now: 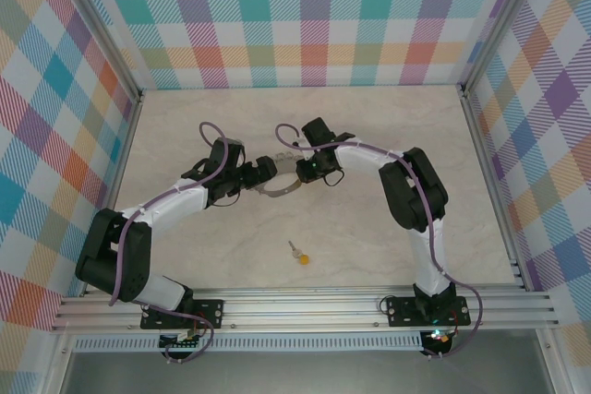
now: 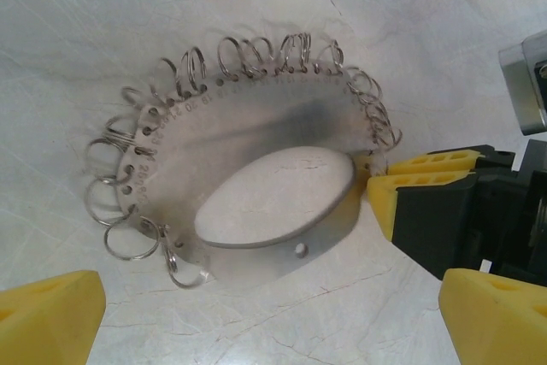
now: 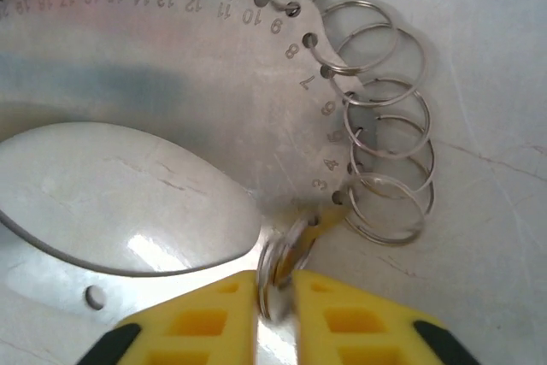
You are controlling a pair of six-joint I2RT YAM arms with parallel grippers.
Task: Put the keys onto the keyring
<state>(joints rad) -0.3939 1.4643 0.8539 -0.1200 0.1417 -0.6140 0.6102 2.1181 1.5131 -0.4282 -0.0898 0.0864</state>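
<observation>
Seen from above, the pale marbled worktop (image 1: 185,126) carried the keyring (image 1: 277,189), a flat silvery crescent-shaped metal plate fringed with wire split rings. It lay at the centre, between the two arms. The left claw (image 1: 261,173) reached it from 9 o'clock and the right claw (image 1: 291,169) from 3 o'clock. The key (image 1: 297,255), a tiny silver metal one with a rounded yellow-orange head, lay flat at 6 o'clock of the plate, well apart from it and from both claws.

Through the left wrist camera, that claw's yellow fingers (image 2: 51,318) stood wide apart at the bottom corners and gripped nothing. The plate lay ahead of them, untouched. At 3 o'clock the right claw's yellow tips met the plate's end.

Through the right wrist camera, the yellow fingers (image 3: 197,322) were drawn almost together, pinching a small split ring (image 3: 275,269) at the plate's rim, by the lowest-numbered holes. Bigger rings fanned out from 1 to 3 o'clock.

To my eye the job had barely started. One ring was in hand, which steadied the keyring. The key had yet to be lifted, carried up to the plate and worked onto a ring, and the free left claw looked the likelier one to fetch it.
</observation>
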